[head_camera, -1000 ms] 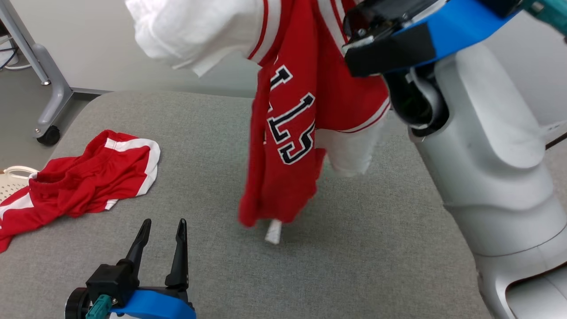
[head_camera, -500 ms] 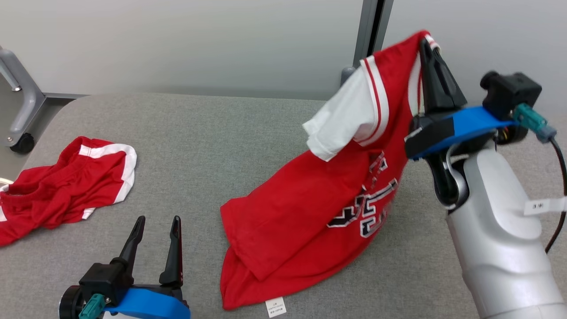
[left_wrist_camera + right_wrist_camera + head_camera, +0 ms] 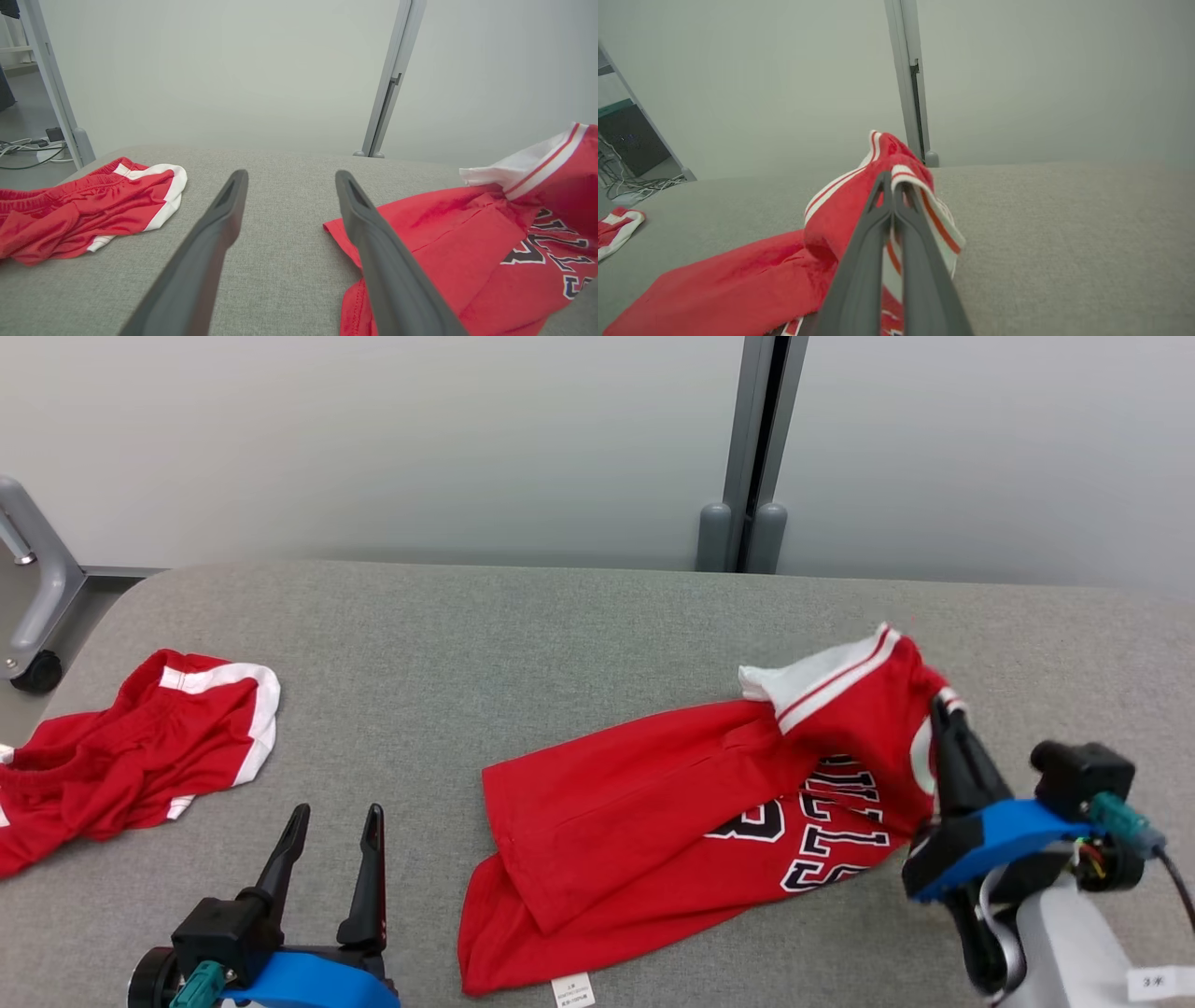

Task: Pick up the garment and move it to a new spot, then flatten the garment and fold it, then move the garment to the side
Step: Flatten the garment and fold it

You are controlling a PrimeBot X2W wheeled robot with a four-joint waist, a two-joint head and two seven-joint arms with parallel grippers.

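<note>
A red jersey (image 3: 653, 821) lies crumpled on the grey table (image 3: 560, 644), its striped trim clamped in the right gripper (image 3: 943, 714).
Letting go now could trap creases underneath (left gripper (image 3: 331, 817) idle, fingers apart).

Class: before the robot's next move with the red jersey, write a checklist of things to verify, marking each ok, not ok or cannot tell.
1. Right gripper shut on the jersey, at its upper end: ok.
2. Left gripper open and holding nothing: ok.
3. Jersey flat on the table: not ok; upper end raised, lower part doubled over.
4. Red shorts apart from the jersey: ok.
5. Both sleeves laid out: cannot tell.
</note>
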